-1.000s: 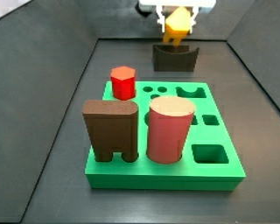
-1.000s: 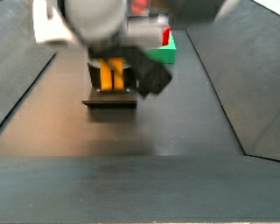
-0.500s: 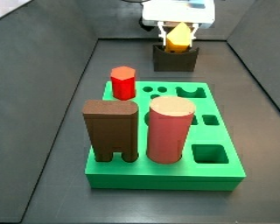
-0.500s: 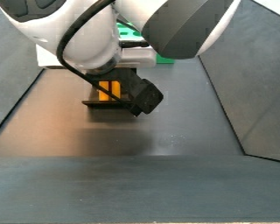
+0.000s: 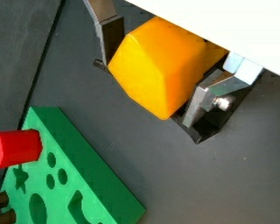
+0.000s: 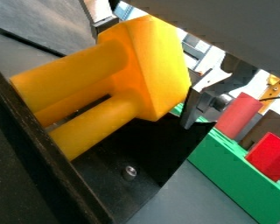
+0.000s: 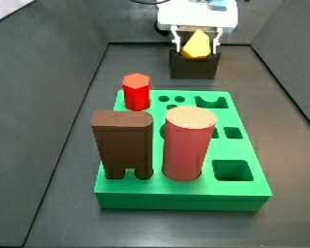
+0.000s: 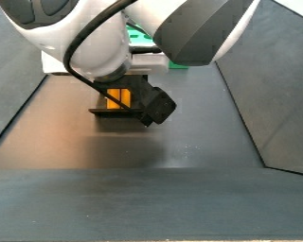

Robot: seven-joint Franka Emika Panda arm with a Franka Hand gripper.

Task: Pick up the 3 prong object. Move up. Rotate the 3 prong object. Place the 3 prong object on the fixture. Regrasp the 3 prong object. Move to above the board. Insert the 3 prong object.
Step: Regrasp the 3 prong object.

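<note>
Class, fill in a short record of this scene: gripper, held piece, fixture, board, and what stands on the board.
gripper: at the far end of the table, over the fixture, fingers opening around the yellow piece
held piece: none; 3 prong object, yellow-orange, down at the fixture's notch
fixture: dark block beyond the board
board: green slab, near side
on board: red peg, brown arch block, pink cylinder

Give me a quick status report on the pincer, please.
Pincer opening around yellow-orange plastic three-prong block. Block sits at the dark notched fixture. Nothing in the way.
</note>
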